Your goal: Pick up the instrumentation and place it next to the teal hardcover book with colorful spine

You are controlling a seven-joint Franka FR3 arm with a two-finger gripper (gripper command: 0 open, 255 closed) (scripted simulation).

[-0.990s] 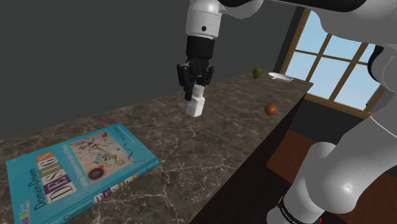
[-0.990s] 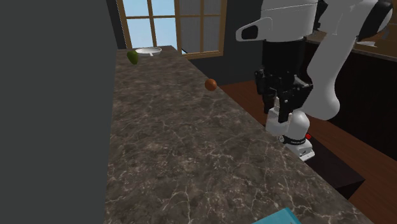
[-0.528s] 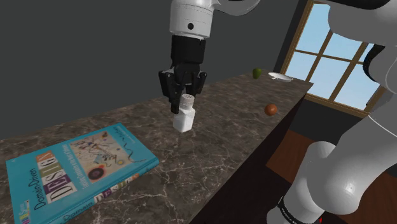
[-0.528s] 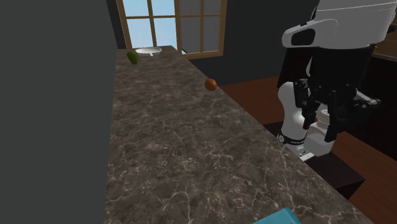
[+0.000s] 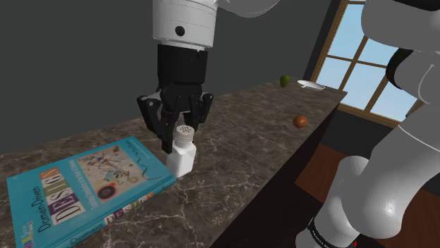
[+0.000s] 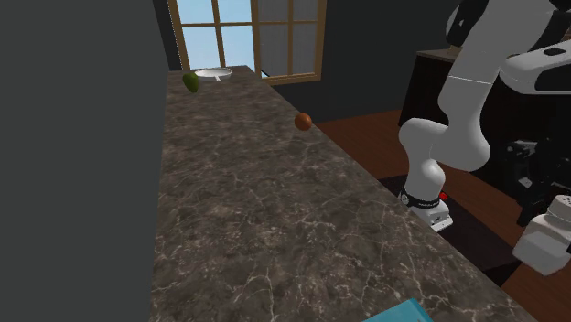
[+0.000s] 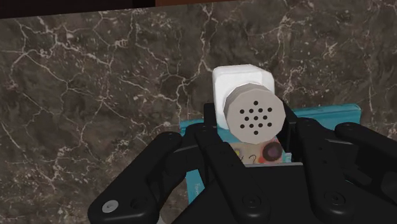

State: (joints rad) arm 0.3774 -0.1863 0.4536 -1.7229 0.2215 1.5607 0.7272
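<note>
In the shoulder view a dark marbled counter [image 5: 240, 148] runs toward one o'clock, with a plain dark grey wall [image 5: 70, 63] behind it at ten o'clock. A wood-framed window [image 5: 367, 67] at two o'clock shows bright blue sky. Reddish wooden floor [image 5: 319, 165] lies at four o'clock.

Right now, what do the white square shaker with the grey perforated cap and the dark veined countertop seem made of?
White square shaker: plain matte white body, material unclear; grey perforated cap dull, possibly metal. Dark veined countertop: marble-like stone, pale veins on dark brown.
</note>
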